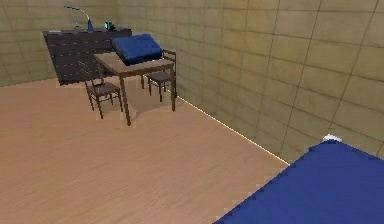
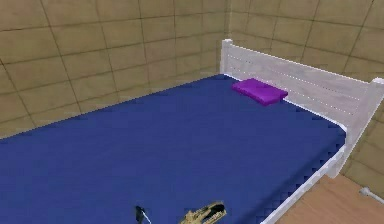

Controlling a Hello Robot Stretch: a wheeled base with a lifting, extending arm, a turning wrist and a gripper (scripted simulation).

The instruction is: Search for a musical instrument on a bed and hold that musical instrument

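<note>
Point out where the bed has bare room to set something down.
The blue cover lies bare from the wall to the purple pillow by the white headboard. It is crowded at the bottom edge, around the brass-coloured object and a small dark thing.

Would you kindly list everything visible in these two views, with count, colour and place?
bed: one, blue with white headboard, across the arm side view
pillow: one, purple, by the headboard
golden object: one, gold, on the bed, bottom edge; maybe the instrument
thin dark thing: one, black, left of it
table: one, brown, forward view, near wall
bundle: one, blue, on the table
chairs: two, brown, at the table
dresser: one, dark, behind the table
</note>
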